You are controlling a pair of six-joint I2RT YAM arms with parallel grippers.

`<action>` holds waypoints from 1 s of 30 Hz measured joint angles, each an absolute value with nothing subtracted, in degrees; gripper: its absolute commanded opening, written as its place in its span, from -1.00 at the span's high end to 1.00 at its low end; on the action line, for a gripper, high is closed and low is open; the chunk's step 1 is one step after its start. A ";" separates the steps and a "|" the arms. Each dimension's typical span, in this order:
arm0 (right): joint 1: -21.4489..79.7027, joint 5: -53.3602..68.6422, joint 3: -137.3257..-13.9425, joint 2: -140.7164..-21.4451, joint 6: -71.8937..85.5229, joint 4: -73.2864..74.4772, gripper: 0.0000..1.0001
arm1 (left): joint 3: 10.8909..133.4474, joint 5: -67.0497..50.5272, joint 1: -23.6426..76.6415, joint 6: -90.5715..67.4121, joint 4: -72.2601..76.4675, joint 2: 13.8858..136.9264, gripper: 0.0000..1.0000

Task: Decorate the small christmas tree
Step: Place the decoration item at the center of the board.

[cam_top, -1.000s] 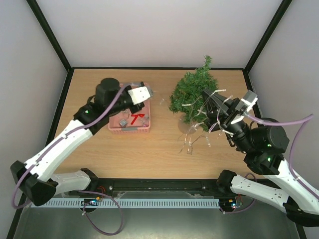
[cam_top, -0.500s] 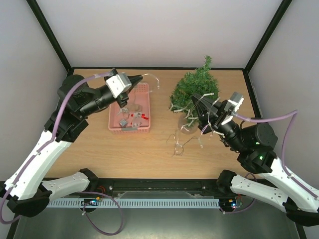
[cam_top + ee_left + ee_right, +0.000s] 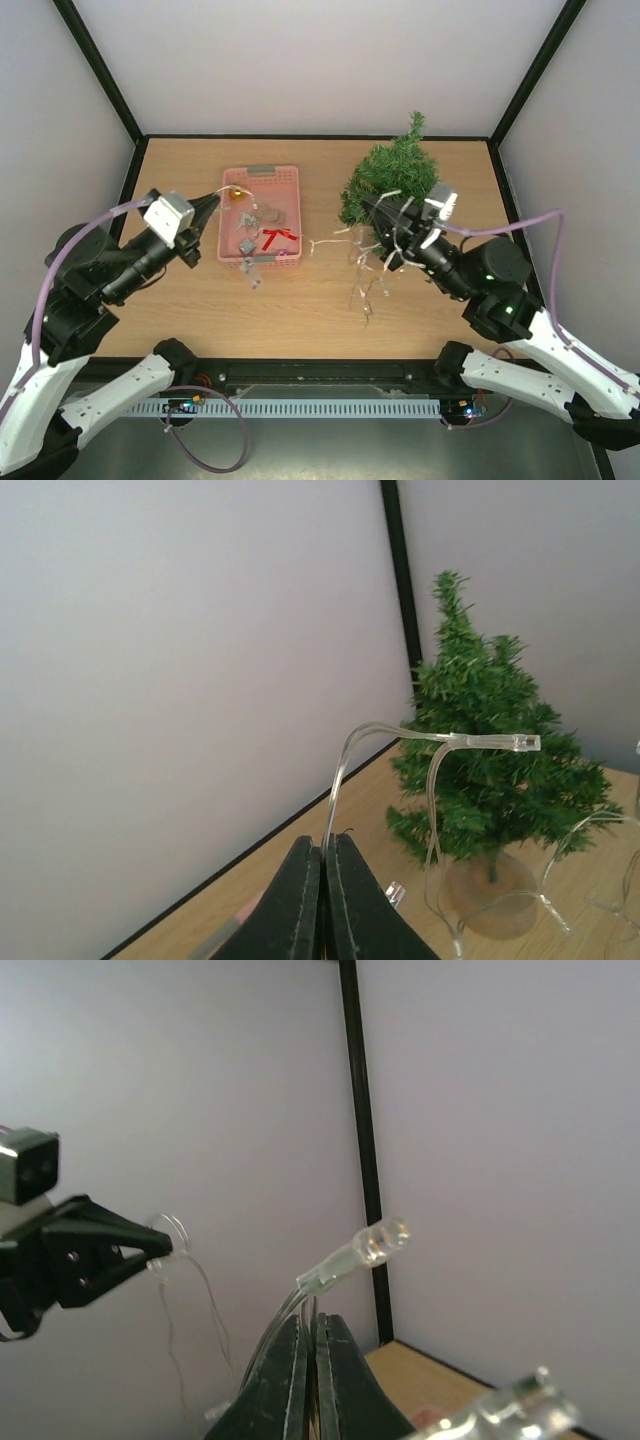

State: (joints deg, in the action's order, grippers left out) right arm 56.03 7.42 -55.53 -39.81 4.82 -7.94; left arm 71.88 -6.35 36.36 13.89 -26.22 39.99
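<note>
Looking light and tippy, the tree (image 3: 390,180) is probably best steadied at its base (image 3: 490,900); left gripper (image 3: 324,848) and right gripper (image 3: 312,1322) each pinch limp wire (image 3: 490,742).

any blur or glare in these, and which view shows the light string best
Top external: even, soft light, no glare, but the clear light string nearly vanishes against the table. Left wrist: the small christmas tree is fairly sharp, the wire readable. Right wrist: one bulb sharp, the nearer bulb blurred.
</note>
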 measured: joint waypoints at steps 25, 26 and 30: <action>56.12 -8.29 -45.15 -36.53 22.70 15.25 0.32 | 40.36 4.54 35.97 -4.19 -25.04 36.77 0.95; 56.12 -8.36 -45.17 -35.46 23.90 15.64 0.29 | 40.36 7.49 35.55 -4.56 -25.04 36.80 0.95; 56.12 -8.40 -45.17 -31.97 26.72 16.19 0.26 | 42.35 16.53 32.64 -4.64 -24.88 36.88 0.95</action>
State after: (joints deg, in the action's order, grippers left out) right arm 56.12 -8.40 -45.17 -31.97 26.72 16.19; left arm 42.35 16.53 32.64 -4.64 -24.88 36.88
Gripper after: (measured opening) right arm 0.358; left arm 0.028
